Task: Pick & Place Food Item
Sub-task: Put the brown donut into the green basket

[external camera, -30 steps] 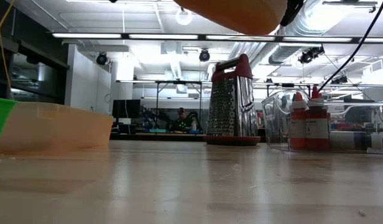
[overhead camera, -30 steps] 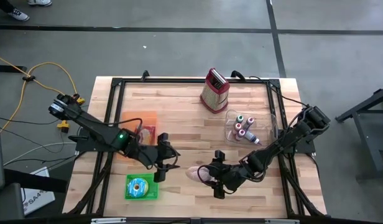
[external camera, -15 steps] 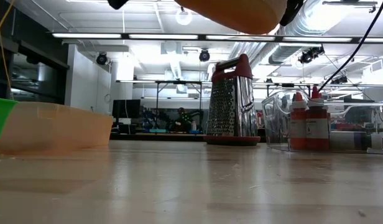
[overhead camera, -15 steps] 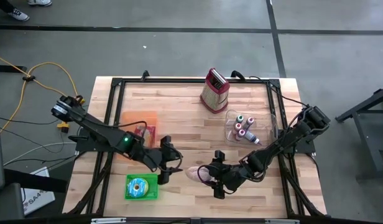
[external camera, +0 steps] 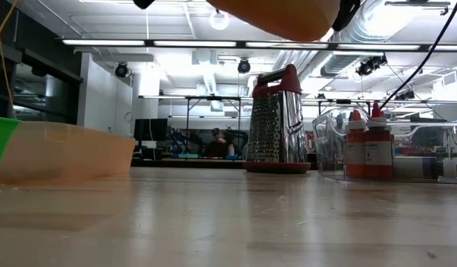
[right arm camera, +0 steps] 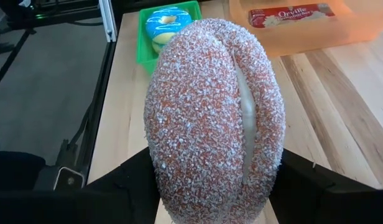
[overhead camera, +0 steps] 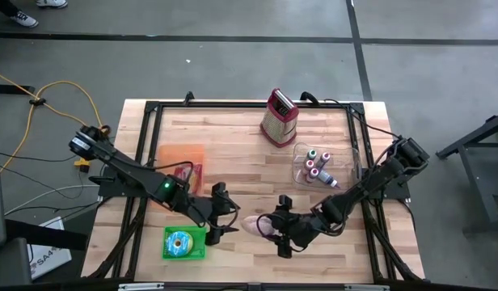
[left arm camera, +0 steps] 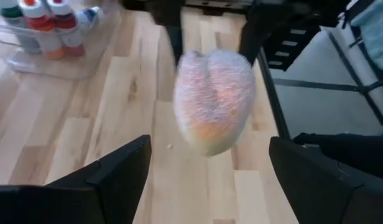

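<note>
The food item [right arm camera: 216, 118] is a rounded bun, orange-pink with white flakes and a seam down its middle. It hangs above the table's near middle [overhead camera: 253, 225], with my right gripper [overhead camera: 269, 229] shut on it. My left gripper [overhead camera: 227, 220] stands open just to the bun's left and faces it. In the left wrist view its fingers [left arm camera: 120, 171] spread wide in front of the bun [left arm camera: 213, 99] without touching it. The low view shows the bun's underside [external camera: 284, 16] high above the wood. My right gripper pinches the bun by its two long sides [right arm camera: 155, 155] between its two fingers [right arm camera: 126, 183]. The fingers come from the table's right, slanting down. The bun is lifted clear of the table, its free end pointing toward my left gripper.
A green tray with a blue-iced donut [overhead camera: 184, 242] sits near the front left. An orange tray with a popcorn packet [overhead camera: 184, 166] lies behind it. A red-topped grater [overhead camera: 280, 117] stands at the back, and a clear bin of small bottles [overhead camera: 316, 166] is at the right.
My left gripper has moved toward the table's right, closing in on the bun held by my right gripper. The bun has stayed where it was.
</note>
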